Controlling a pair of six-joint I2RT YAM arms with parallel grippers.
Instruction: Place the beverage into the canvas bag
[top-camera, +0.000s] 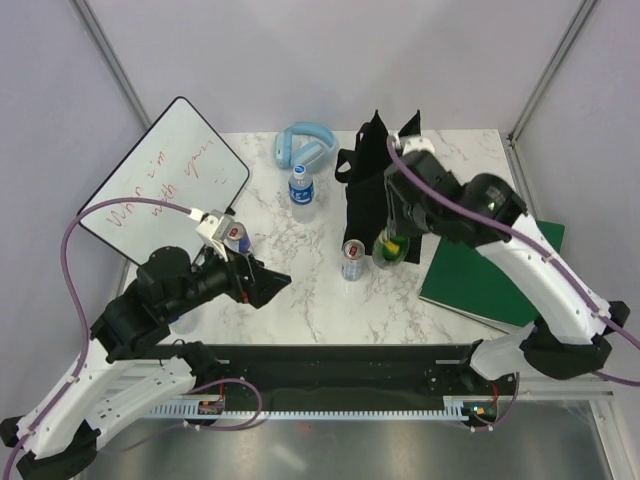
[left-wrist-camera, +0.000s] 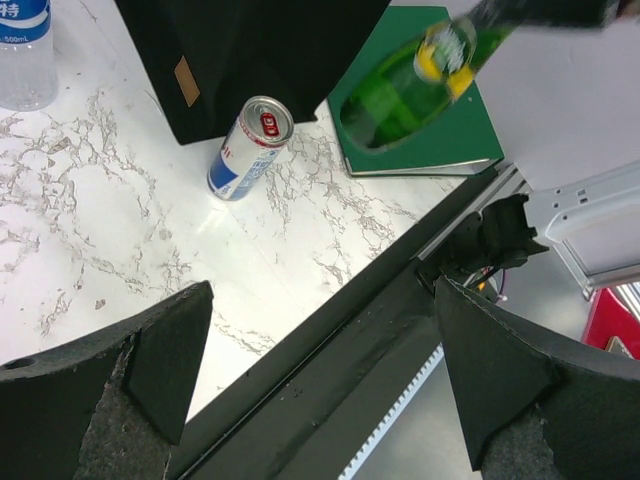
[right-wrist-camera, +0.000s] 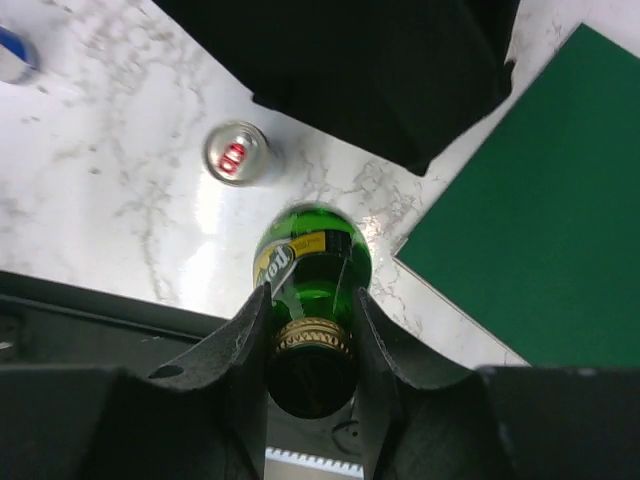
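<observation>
My right gripper (top-camera: 397, 237) (right-wrist-camera: 312, 300) is shut on the neck of a green glass bottle (top-camera: 391, 250) (right-wrist-camera: 312, 262), which hangs just in front of the black canvas bag (top-camera: 365, 190) (right-wrist-camera: 380, 70). In the left wrist view the bottle (left-wrist-camera: 420, 85) shows tilted, off the table. The bag stands upright at the middle back, and also shows in the left wrist view (left-wrist-camera: 250, 50). A silver and blue can (top-camera: 353, 259) (left-wrist-camera: 250, 148) (right-wrist-camera: 237, 154) stands left of the bottle. My left gripper (top-camera: 270, 283) (left-wrist-camera: 320, 330) is open and empty over the table's near edge.
A flat green book (top-camera: 495, 275) (right-wrist-camera: 540, 200) lies right of the bottle. A water bottle (top-camera: 302, 187) and blue headphones (top-camera: 303, 145) sit behind the can. A second can (top-camera: 237, 237) stands by my left wrist. A whiteboard (top-camera: 165, 180) leans at the back left.
</observation>
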